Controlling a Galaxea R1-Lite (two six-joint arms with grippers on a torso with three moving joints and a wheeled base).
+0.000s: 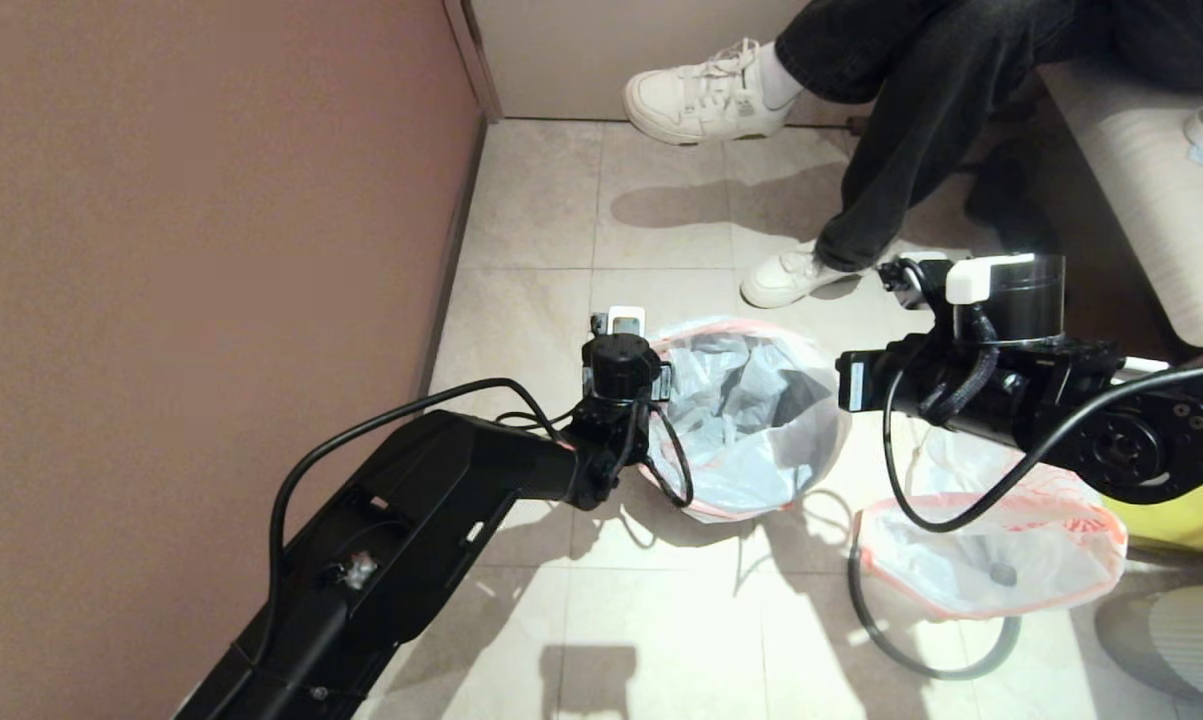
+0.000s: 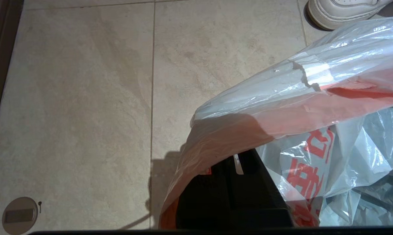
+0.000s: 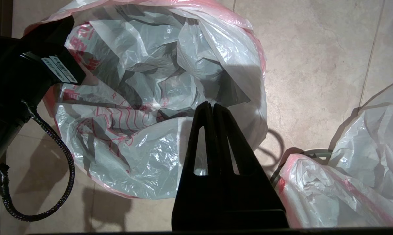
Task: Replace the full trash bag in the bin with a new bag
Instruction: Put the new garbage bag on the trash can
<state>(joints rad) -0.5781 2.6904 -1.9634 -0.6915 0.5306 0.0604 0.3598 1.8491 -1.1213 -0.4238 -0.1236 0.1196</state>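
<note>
Beneath right end effector (image 3: 212,107): new bag (image 3: 157,98)

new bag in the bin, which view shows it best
Right wrist view: the new bag shows whole, lining the bin. Head view shows it smaller, beside the left arm. Left wrist view catches only its edge.

Head camera looked down from above at both arms, while both wrist cameras hung close over the shared new bag (image 1: 751,420).
</note>
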